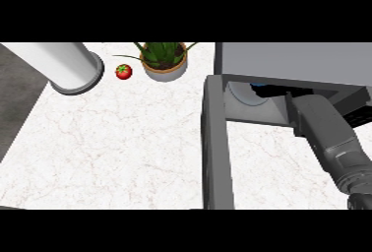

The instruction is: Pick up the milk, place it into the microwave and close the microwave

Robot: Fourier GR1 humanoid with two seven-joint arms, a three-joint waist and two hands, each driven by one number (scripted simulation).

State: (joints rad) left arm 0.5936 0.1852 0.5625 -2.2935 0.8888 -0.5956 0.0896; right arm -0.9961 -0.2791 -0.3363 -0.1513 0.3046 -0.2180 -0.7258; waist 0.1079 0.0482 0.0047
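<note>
Right grey forearm comes in from the lower right edge and runs up into the open grey microwave. Right hand is inside the cavity, behind the arm and the frame, so I cannot tell if its fingers are spread or clamped on anything. Just past the forearm's end, a small blue bit shows inside the microwave next to a pale round turntable plate; could be the milk's cap, cannot confirm. No other part of the milk shows.

Microwave's dark grey door is swung open, stretching from the cavity's left corner down toward the lower edge, edge-on over the white marble counter.

Further left, along the back: a green potted plant in a beige pot, a small red strawberry just left of it, apart from the pot. Large white cylinder with a grey rim sits tilted at upper left. Left hand is out of frame.
</note>
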